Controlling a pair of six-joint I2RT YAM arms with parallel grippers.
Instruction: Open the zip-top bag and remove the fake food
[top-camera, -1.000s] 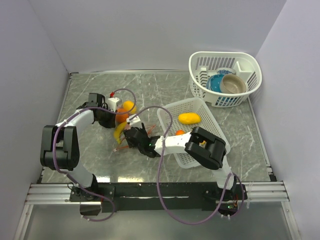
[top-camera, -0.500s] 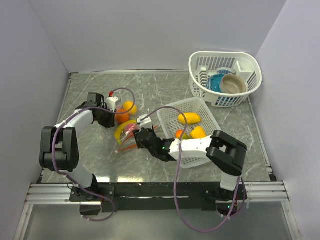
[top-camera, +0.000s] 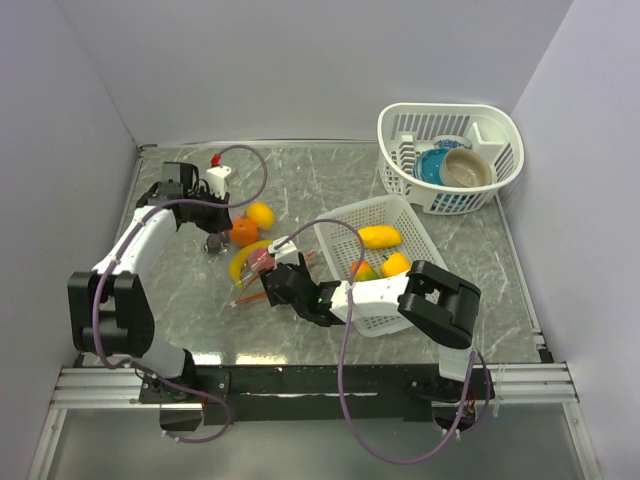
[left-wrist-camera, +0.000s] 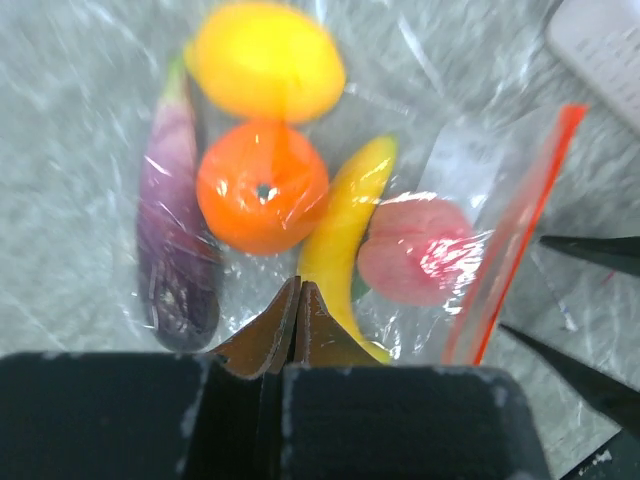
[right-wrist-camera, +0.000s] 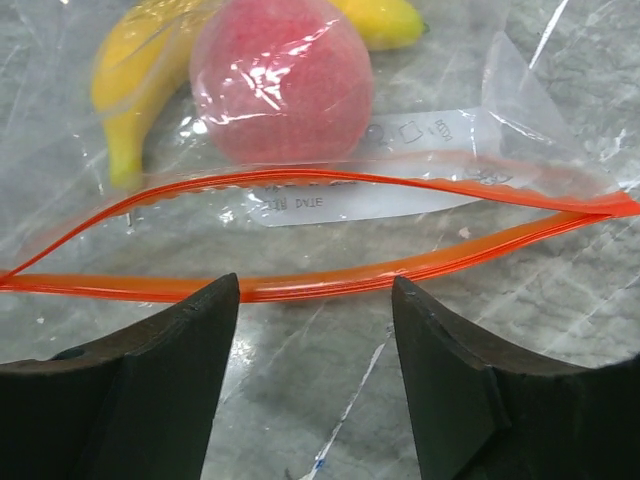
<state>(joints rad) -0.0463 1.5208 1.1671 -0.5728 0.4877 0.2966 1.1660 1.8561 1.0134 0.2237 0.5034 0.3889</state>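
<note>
Your right gripper (right-wrist-camera: 312, 292), jaws apart at the open mouth of the zip-top bag (right-wrist-camera: 300, 182) on the table (top-camera: 330, 180), may snag film instead of fake food (right-wrist-camera: 280, 80) and drag everything unless the tight-shut left gripper (left-wrist-camera: 297, 292) anchors it.

Left arm (top-camera: 140, 235) stretched forward, left jaws shut. Right arm (top-camera: 372, 292) bent, reaching left, low; right jaws apart.
</note>
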